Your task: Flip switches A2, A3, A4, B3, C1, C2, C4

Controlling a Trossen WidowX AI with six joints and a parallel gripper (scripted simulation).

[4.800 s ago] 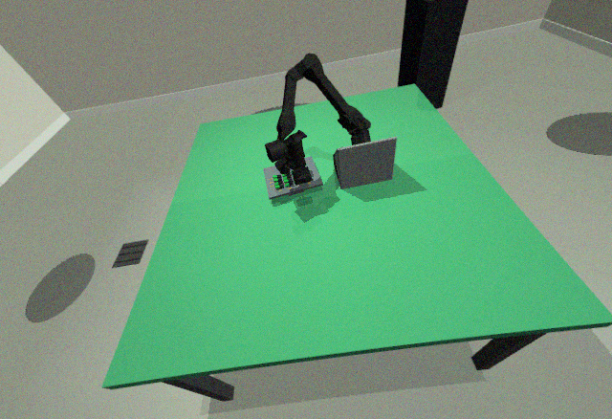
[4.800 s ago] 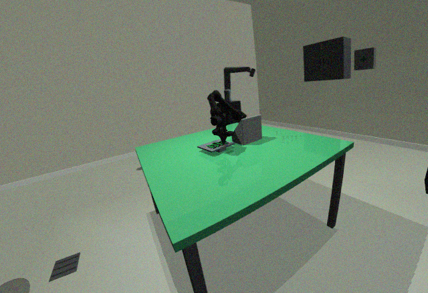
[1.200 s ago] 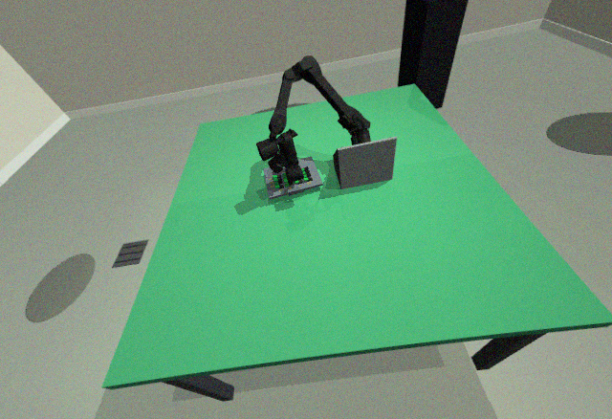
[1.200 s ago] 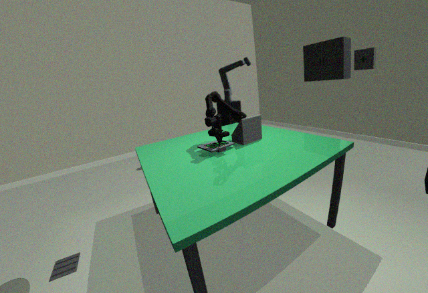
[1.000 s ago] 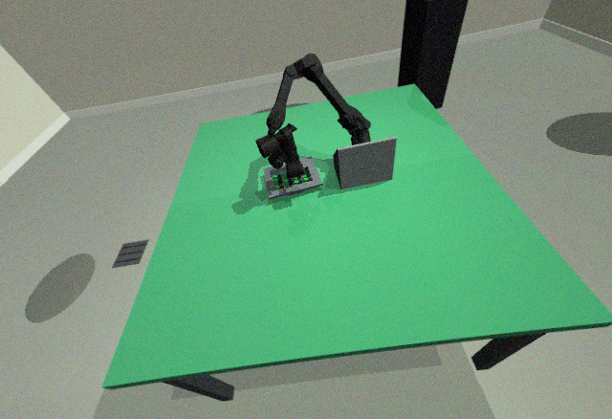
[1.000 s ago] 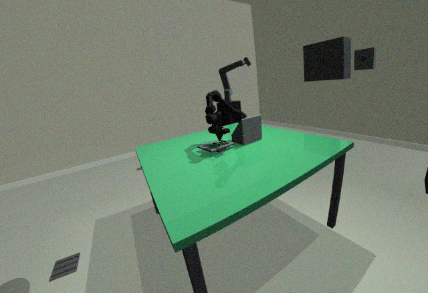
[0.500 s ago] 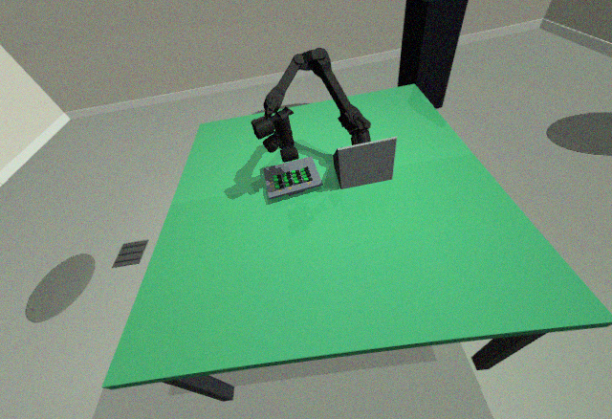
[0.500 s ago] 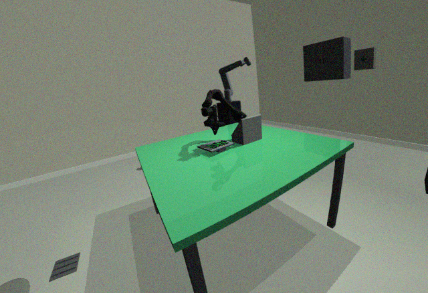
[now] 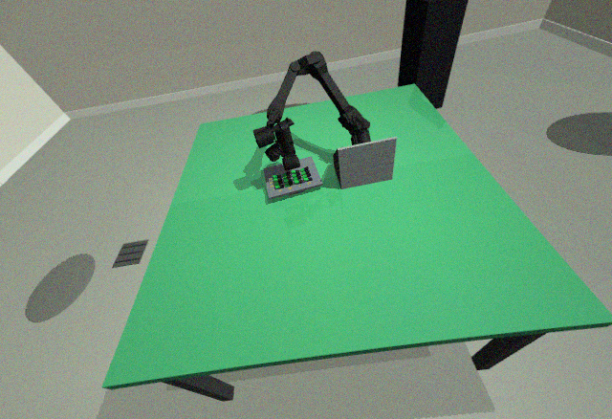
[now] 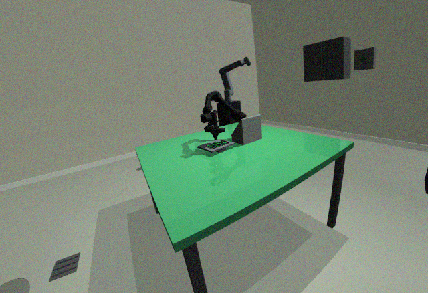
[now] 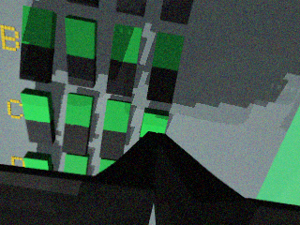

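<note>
The grey switch panel [image 9: 312, 165] [image 10: 204, 147] [image 11: 211, 150] lies on the table under the arm. Its rockers are half green, half black. In the wrist view row B shows B1 [image 11: 37, 44], B2 [image 11: 81, 52], B3 [image 11: 124, 58] and B4 [image 11: 165, 67]. Below are C1 [image 11: 37, 114], C2 [image 11: 78, 124], C3 [image 11: 114, 128] and C4 [image 11: 155, 123]. C1 and C4 show a dark end face beyond their green halves; other tilts are hard to read. Row A is mostly cut off. My gripper [image 10: 216, 139] [image 11: 154, 141] is shut and empty, its tip over C4's near half, hiding it. Contact cannot be told.
A grey upright box [image 9: 366, 163] [image 10: 251, 130] stands on the green table [image 9: 345, 266] [image 10: 241, 172], to the right of the panel in the top and exterior views. Row D switches [image 11: 75, 164] are partly hidden behind the gripper body. Shadows darken row B and the panel's upper part.
</note>
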